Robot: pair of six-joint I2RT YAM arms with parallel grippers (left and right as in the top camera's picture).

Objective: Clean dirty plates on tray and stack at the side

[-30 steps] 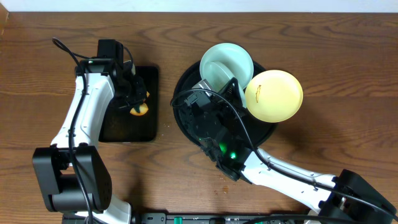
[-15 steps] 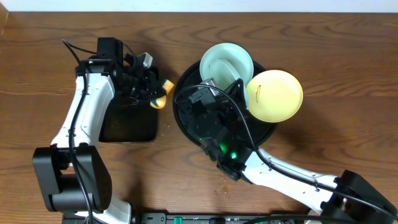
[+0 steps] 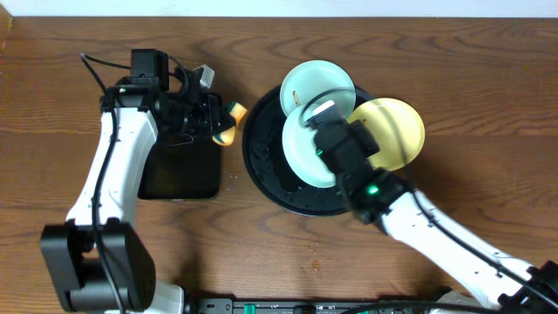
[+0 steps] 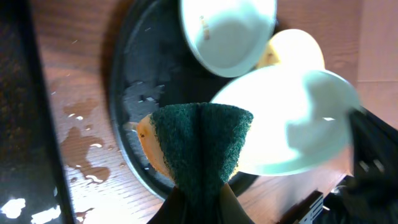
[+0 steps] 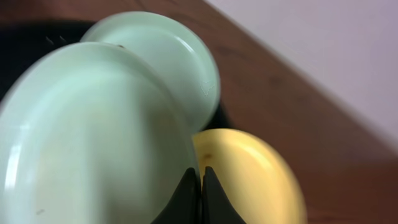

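Observation:
The round black tray [image 3: 261, 166] sits mid-table. My right gripper [image 3: 327, 139] is shut on the rim of a pale mint plate [image 3: 303, 150], holding it tilted above the tray; in the right wrist view the gripper [image 5: 200, 173] pinches that plate [image 5: 93, 137] at its edge. A second mint plate [image 3: 318, 80] leans on the tray's far rim. On the right rim rests the yellow plate [image 3: 397, 131], marked with a small brown smear. My left gripper [image 3: 220, 123] is shut on a folded green-and-yellow sponge [image 3: 230, 122] just left of the tray; the sponge [image 4: 202, 143] hangs near the tray's wet rim [image 4: 134, 93].
A black rectangular tray [image 3: 179, 170] lies under my left arm. Water drops [image 4: 78, 143] spot the wood between the two trays. Small crumbs [image 3: 314, 253] lie on the table in front of the round tray.
My left gripper carried the sponge from the rectangular tray rightward to the round tray's edge. My right arm lowered a mint plate toward the round tray.

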